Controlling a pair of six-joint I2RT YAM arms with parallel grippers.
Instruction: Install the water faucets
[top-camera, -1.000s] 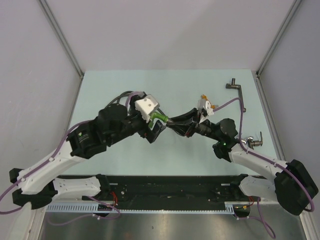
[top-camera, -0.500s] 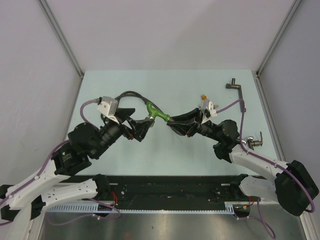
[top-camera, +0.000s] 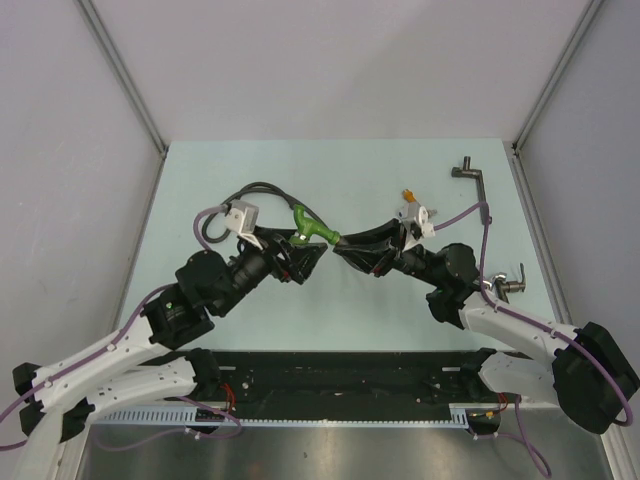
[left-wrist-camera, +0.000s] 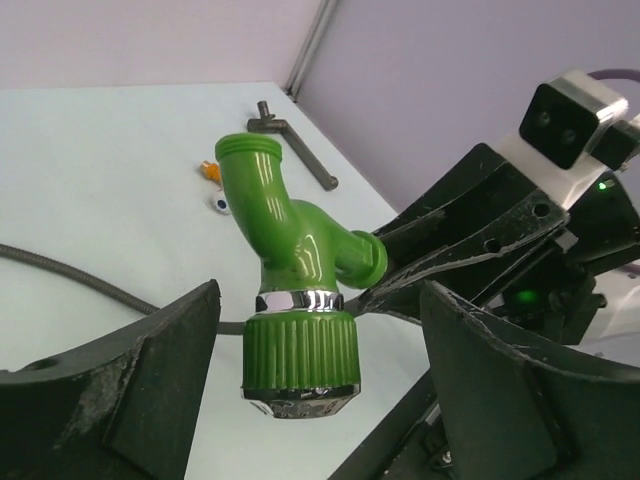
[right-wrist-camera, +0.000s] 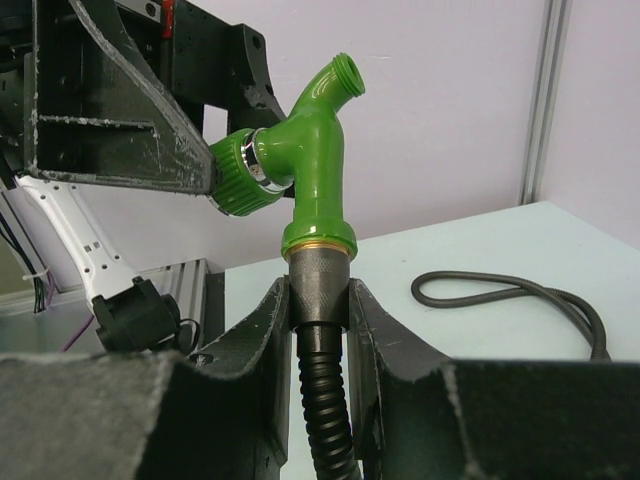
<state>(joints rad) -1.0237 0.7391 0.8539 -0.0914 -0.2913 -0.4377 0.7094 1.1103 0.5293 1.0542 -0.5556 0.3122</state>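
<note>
- Green faucet stood between the left gripper's spread fingers, a gap on each side.
- Right gripper and black hose barred the centre.
- Table's far-left corner lay open.

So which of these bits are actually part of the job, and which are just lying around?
In the job:
- green faucet
- black hose it is mounted on
- right gripper, clamping the hose end
- left gripper, open around the faucet
- small orange fitting, waiting

Lying about:
- bent metal rod
- metal tap
</note>
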